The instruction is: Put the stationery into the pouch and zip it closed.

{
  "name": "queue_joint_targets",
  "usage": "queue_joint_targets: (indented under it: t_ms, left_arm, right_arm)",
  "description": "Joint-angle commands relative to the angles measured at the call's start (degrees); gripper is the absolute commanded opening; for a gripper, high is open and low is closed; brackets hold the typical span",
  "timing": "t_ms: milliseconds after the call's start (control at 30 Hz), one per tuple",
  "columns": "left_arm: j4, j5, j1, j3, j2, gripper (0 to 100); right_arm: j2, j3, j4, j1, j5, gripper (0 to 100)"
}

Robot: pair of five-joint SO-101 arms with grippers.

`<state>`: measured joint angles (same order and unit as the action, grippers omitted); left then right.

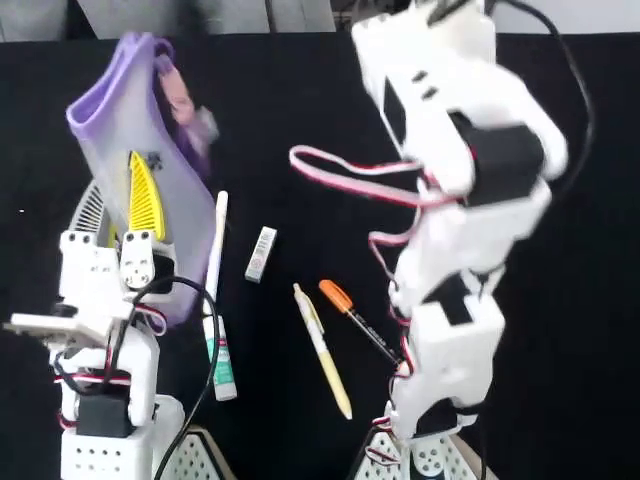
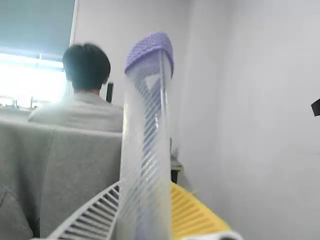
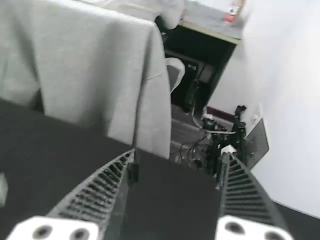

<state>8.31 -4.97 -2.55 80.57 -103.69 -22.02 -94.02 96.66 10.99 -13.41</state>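
Item 1. My left pincer (image 1: 115,200), far left: shut on the pouch (image 1: 135,150), white finger (image 2: 85,220) on one face, yellow finger (image 2: 195,215) on the other.

Item 2. Pouch, purple and translucent: held up on end off the worktop (image 1: 560,350), purple rim uppermost, leaning left. From my left wrist it stands edge-on between the fingers.

Item 3. White pen (image 1: 217,300), green label at its near end: flat on the worktop, just right of the pouch, running near to far.

Item 4. Small white block (image 1: 261,254): on the worktop, right of the white pen, apart from it.

Item 5. Yellow pen (image 1: 322,350): on the worktop, slanted, near the middle.

Item 6. Orange-capped pen (image 1: 355,315), black barrel: beside the yellow pen, to its right, slanted likewise.

Item 7. My right arm (image 1: 450,200): raised high, right of all the pens.

Item 8. My right pincer (image 3: 177,155): spread wide, empty, above bare worktop.
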Motion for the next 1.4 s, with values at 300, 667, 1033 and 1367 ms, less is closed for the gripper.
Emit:
queue_joint_targets:
  t_ms: [300, 667, 1033, 1367]
  left_arm:
    - [-8.6, 5.4, -0.2, -0.2, -0.9, 3]
    - [-8.6, 1.3, -0.3, 4.4, -1.0, 3]
    - [3.1, 1.1, 0.4, -3.3, -1.1, 3]
    - [7.9, -8.3, 0.5, -6.7, -1.1, 3]
  right_arm:
    - [13.8, 45.4, 4.6, -3.3, -5.5, 25.8]
    - [38.3, 84.0, 2.3, -0.7, -9.6, 25.8]
    - [70.7, 143.3, -27.5, 10.3, -9.6, 25.8]
    - [76.9, 159.3, -33.1, 16.2, -9.2, 25.8]
